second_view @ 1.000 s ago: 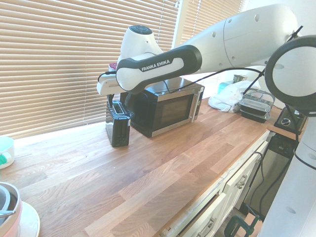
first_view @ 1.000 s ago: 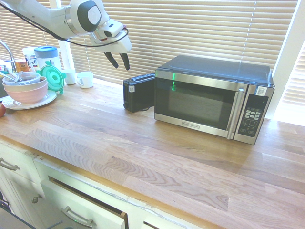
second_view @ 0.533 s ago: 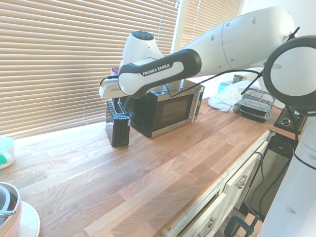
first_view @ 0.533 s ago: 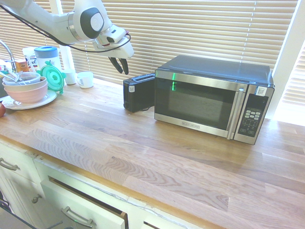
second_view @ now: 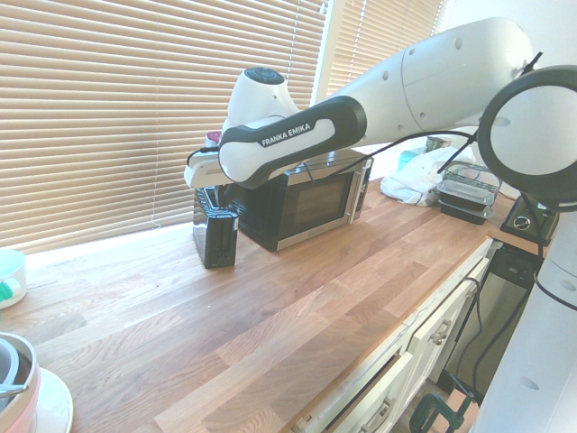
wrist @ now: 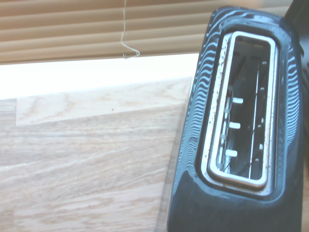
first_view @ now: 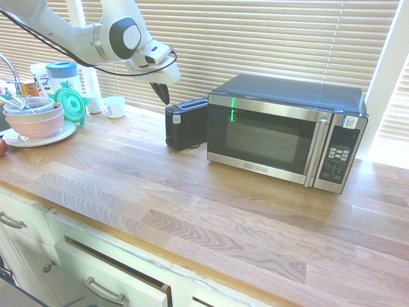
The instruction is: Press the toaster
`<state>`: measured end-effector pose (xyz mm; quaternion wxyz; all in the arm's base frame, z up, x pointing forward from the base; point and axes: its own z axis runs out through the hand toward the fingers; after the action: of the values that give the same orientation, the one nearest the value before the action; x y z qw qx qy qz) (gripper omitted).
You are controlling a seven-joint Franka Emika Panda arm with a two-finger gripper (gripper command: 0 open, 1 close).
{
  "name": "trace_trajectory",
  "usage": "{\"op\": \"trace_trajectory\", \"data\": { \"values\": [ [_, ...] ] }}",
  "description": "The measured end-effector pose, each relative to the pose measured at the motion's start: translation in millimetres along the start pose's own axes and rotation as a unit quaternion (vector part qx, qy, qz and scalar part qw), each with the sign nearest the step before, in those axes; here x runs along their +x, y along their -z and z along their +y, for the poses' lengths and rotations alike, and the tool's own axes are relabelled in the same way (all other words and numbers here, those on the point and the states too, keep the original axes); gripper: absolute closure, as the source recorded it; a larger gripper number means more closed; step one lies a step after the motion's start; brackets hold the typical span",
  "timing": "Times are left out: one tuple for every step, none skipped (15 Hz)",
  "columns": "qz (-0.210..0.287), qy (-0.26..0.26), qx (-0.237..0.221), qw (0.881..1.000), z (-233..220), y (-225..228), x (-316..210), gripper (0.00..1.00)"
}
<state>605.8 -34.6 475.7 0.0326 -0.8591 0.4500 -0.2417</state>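
Note:
The small black toaster (first_view: 186, 123) stands on the wooden counter (first_view: 192, 204) against the left side of the microwave, its end with a white label facing forward. My gripper (first_view: 162, 93) hangs just above and behind the toaster's left end, dark fingers pointing down and pressed together, shut with nothing in them. In the second exterior view the toaster (second_view: 219, 236) sits under the arm, and the gripper (second_view: 213, 196) hovers right over its top. The wrist view looks straight down into the toaster's (wrist: 241, 121) empty slot.
A large stainless-steel microwave (first_view: 287, 131) stands right of the toaster. Stacked bowls on a plate (first_view: 35, 118), a green lid (first_view: 70, 103) and a white cup (first_view: 115, 107) sit at the far left. Window blinds run behind the counter. Food containers (second_view: 469, 191) lie at its other end.
The gripper's fingers have gone from open to shut. The hand has moved down and towards the toaster, ending close above its top.

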Motion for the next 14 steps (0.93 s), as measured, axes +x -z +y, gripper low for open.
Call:
{"op": "trace_trajectory", "data": {
  "values": [
    [-0.001, 0.0, -0.001, 1.0, 1, -2, -1, 1.0],
    [-0.002, 0.0, -0.003, 1.0, 2, -5, -2, 1.0],
    [-0.003, -0.001, -0.003, 1.0, 4, -7, -2, 1.0],
    [-0.003, -0.002, -0.003, 1.0, 5, -11, -1, 1.0],
    [-0.004, -0.002, -0.004, 1.0, 7, -15, 0, 1.0],
    [-0.006, -0.003, -0.004, 1.0, 10, -19, 1, 1.0],
    [-0.007, -0.002, -0.004, 1.0, 11, -22, 2, 1.0],
    [-0.009, -0.002, -0.005, 1.0, 13, -25, 2, 1.0],
    [-0.012, 0.0, -0.005, 1.0, 13, -27, 2, 1.0],
    [-0.014, 0.001, -0.006, 1.0, 14, -30, 2, 1.0],
    [-0.017, 0.002, -0.007, 1.0, 14, -32, 1, 1.0],
    [-0.02, 0.003, -0.008, 1.0, 15, -35, 0, 1.0],
    [-0.024, 0.005, -0.01, 1.0, 15, -39, -2, 1.0],
    [-0.027, 0.007, -0.013, 1.0, 15, -44, -5, 1.0]
  ]
}}
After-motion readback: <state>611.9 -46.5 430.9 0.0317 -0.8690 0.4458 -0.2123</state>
